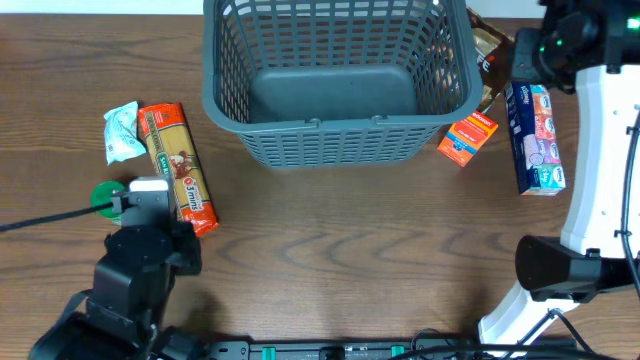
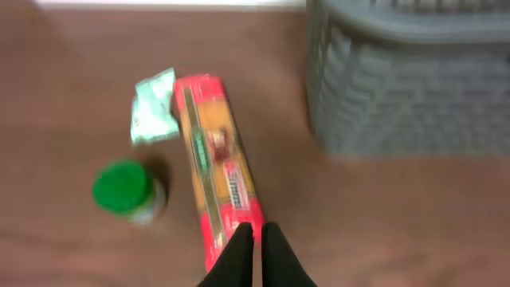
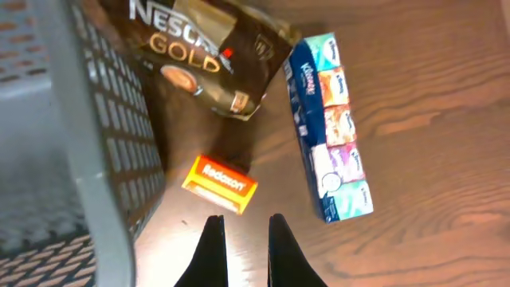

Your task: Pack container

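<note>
- The wooden surface (image 1: 330, 230) carries everything; both arms rise from its near edge.
- The container (image 1: 330, 145), a dark grey basket with lattice sides, stands upright at the middle of the far edge. Only its bare solid base shows inside.
- The right arm (image 1: 600, 170), white, stands along the right edge. The right gripper (image 3: 243, 223) hangs near the far right corner, above the things beside the container. Its jaws are drawn together on nothing.
- The left arm (image 1: 140, 270), dark, is at the near left corner. The left gripper (image 2: 256, 231) is over the near end of the pasta packet (image 1: 178, 170), its jaws pressed together and empty. If they touch the packet, I cannot tell.
- This long red and yellow packet lies flat toward the left edge, well apart from the container.
- A blue pack of tissues (image 1: 535, 140) lies flat near the right edge.
- A brown coffee bag (image 3: 199, 48) lies at the far right corner, just beside the container wall.
- A small orange box (image 1: 468, 137) lies between the container and the tissues.
- A white-green pouch (image 1: 122, 132) lies just beside the far end of the pasta packet.
- A small jar with a green lid (image 1: 104, 196) stands upright near the left edge.
</note>
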